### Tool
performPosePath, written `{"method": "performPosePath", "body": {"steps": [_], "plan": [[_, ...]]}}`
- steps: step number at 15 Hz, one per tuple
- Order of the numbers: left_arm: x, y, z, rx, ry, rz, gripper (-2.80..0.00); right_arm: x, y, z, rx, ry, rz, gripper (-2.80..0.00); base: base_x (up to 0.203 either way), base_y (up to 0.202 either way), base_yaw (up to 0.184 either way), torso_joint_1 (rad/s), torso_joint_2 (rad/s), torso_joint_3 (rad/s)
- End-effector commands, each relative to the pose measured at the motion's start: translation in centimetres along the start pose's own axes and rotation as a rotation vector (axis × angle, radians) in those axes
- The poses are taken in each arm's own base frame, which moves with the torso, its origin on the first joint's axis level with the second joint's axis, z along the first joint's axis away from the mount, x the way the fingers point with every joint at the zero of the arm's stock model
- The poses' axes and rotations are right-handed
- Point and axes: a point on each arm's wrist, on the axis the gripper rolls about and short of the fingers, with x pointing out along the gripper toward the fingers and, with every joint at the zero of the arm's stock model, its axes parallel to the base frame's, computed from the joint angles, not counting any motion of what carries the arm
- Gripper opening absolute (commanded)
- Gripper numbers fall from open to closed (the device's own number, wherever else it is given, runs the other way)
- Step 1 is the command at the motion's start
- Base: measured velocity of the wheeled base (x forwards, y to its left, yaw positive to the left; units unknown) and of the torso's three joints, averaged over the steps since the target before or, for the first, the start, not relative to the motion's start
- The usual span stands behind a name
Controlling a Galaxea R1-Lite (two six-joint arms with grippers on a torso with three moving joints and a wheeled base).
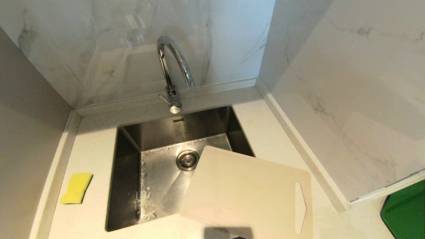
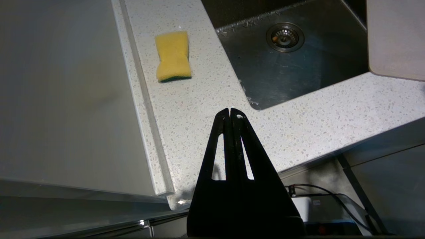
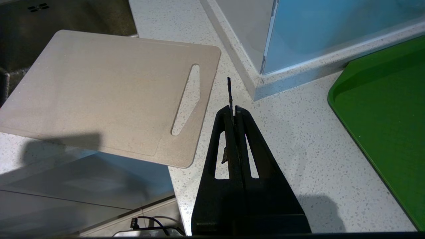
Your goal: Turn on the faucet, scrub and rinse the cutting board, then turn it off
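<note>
The chrome faucet (image 1: 172, 66) stands behind the sink (image 1: 129, 186), its small lever (image 1: 164, 98) at the base; no water shows at the spout. The cream cutting board (image 1: 245, 192) lies flat across the sink's near right corner and the counter, handle slot to the right. Neither gripper shows in the head view. My left gripper (image 2: 230, 111) is shut and empty above the counter's front edge, near the sink's front left corner. Just right of the cutting board (image 3: 99, 93), my right gripper (image 3: 234, 109) hangs shut over the counter, with a thin dark sliver poking out between its tips.
A yellow sponge (image 1: 76, 188) lies on the counter left of the sink, also visible ahead of the left gripper as the sponge (image 2: 173, 55). A green tray (image 3: 382, 99) sits on the counter to the far right. Marble walls close in behind and on the right.
</note>
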Motion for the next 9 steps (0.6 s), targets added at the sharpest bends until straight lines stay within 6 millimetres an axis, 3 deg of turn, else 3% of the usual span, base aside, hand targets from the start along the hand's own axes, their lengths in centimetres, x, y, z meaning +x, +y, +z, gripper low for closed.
{"method": "performPosePath", "body": {"steps": [1,9], "plan": [[0.02,0.00,-0.01,0.001,0.004,-0.001,-2.80,-0.01,0.00,0.00,0.000,-0.002,0.000,-2.80,0.000,0.000,0.000,0.000,0.00,0.000],[0.02,0.00,0.01,0.001,0.002,-0.001,-2.80,-0.01,0.00,-0.01,0.002,0.000,0.000,-2.80,0.000,0.000,0.000,0.000,0.00,0.000]]}}
